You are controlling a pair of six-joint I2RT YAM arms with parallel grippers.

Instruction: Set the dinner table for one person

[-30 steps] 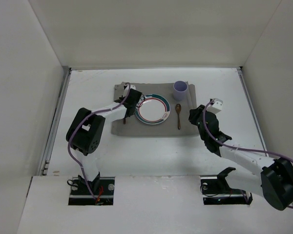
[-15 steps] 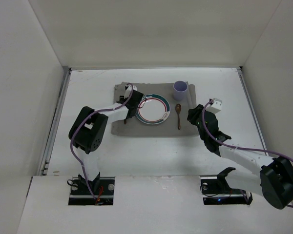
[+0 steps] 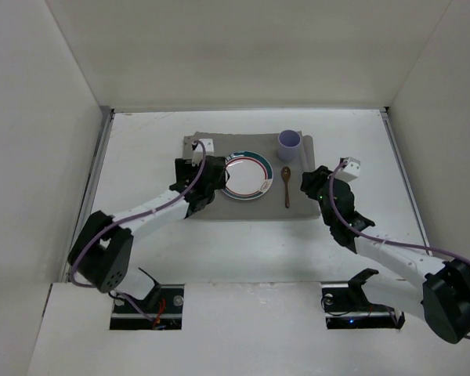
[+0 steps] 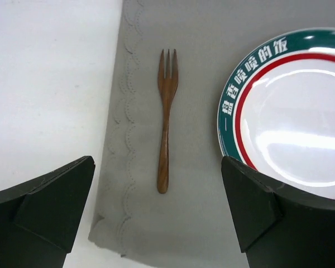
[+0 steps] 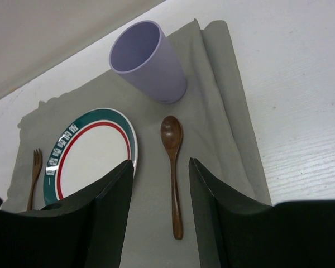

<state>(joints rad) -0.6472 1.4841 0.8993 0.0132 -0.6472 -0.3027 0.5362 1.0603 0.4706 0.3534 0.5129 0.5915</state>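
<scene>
Overhead, your left gripper [image 4: 157, 167] hangs with jaws spread wide and empty above a wooden fork [image 4: 166, 120]. The fork lies flat on the grey mat [image 4: 195, 67], just left of the green-and-red-rimmed plate [image 4: 290, 111] and apart from it. Your right gripper [image 5: 160, 163] stands with jaws parted too, gripping nothing. Below it a wooden spoon [image 5: 172, 137] lies on the mat just right of the plate, bowl toward a lilac cup [image 5: 148, 61] standing upright near the mat's far right corner. The white dinner table [image 3: 141, 141] stretches beneath both arms, bearing the mat around its middle.
</scene>
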